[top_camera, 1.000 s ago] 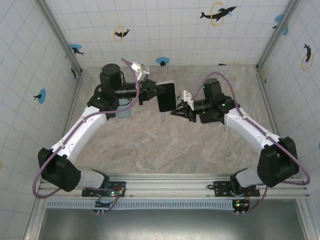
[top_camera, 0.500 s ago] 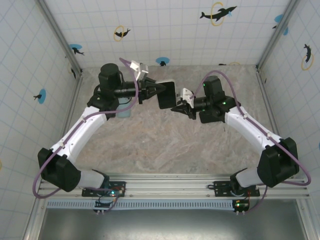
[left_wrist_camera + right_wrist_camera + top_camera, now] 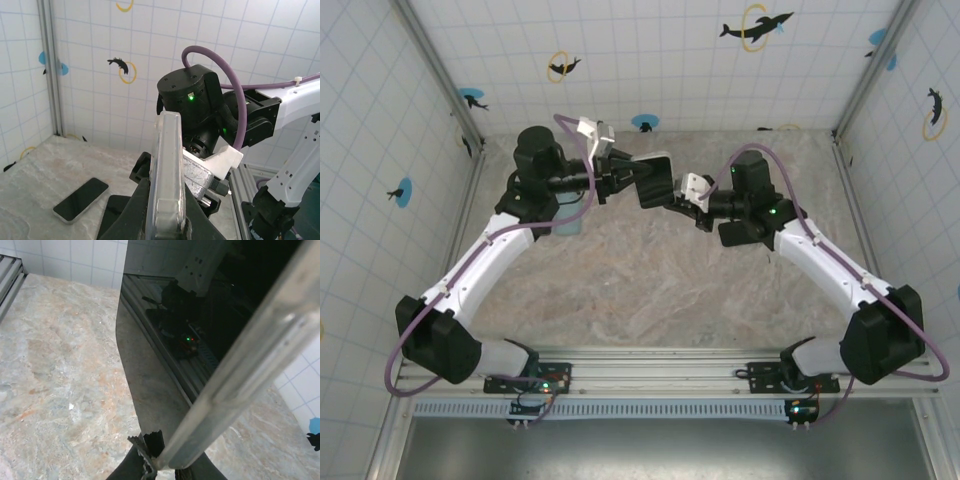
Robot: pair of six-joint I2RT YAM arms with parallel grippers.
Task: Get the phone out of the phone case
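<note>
The phone [image 3: 655, 183], black screen showing, sits in a clear phone case [image 3: 167, 165] and hangs in mid-air above the back of the table. My left gripper [image 3: 631, 178] grips it from the left. In the left wrist view its black fingers [image 3: 131, 220] are shut across the edge-on case. My right gripper [image 3: 673, 203] meets the case's lower right corner. In the right wrist view the glossy screen [image 3: 200, 315] reflects the arm. The clear rim [image 3: 240, 375] runs diagonally down into my right gripper [image 3: 167, 466], which is shut on that corner.
On the marble table [image 3: 650, 280] below lie a second phone with a pale rim [image 3: 81, 200] and a dark flat slab [image 3: 112, 222] beside it. A pale blue object [image 3: 567, 226] rests under the left arm. Tiled walls enclose the back and sides.
Both grippers have lifted the cased phone a little, and it has tilted. The right wrist has rotated and risen with it. Neither grip has changed.
</note>
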